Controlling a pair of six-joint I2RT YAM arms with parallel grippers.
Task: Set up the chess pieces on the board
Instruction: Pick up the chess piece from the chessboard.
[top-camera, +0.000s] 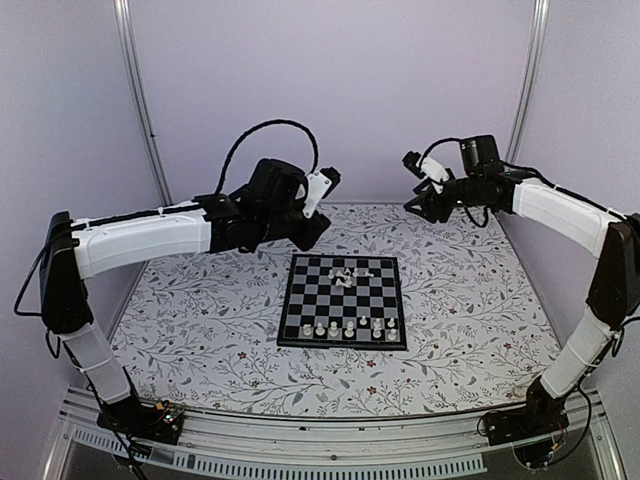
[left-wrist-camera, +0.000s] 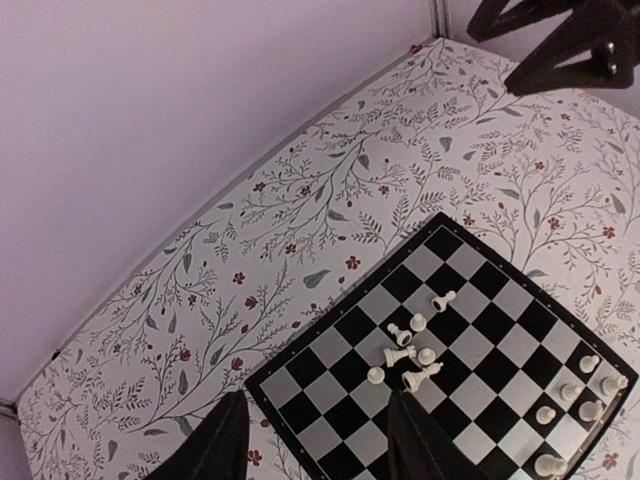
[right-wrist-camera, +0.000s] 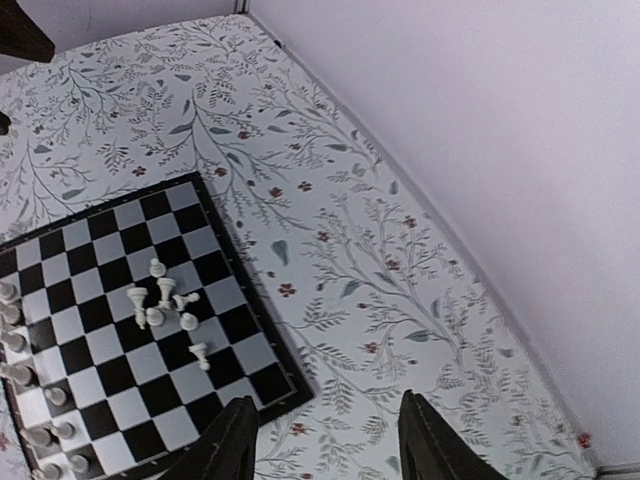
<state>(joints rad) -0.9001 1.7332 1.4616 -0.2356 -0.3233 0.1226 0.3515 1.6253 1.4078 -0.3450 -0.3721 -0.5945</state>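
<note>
Claws: left claw (left-wrist-camera: 315, 425) and right claw (right-wrist-camera: 325, 435) both apart, empty, high above counter (top-camera: 200, 320) | Pieces: toppled chess pieces (top-camera: 347, 274) heaped toward 12 o'clock of board (top-camera: 308, 292); standing row (top-camera: 348, 327) at 6 o'clock | Advice: descend vertically on one outlying piece — judged least likely to scatter neighbours.
</note>
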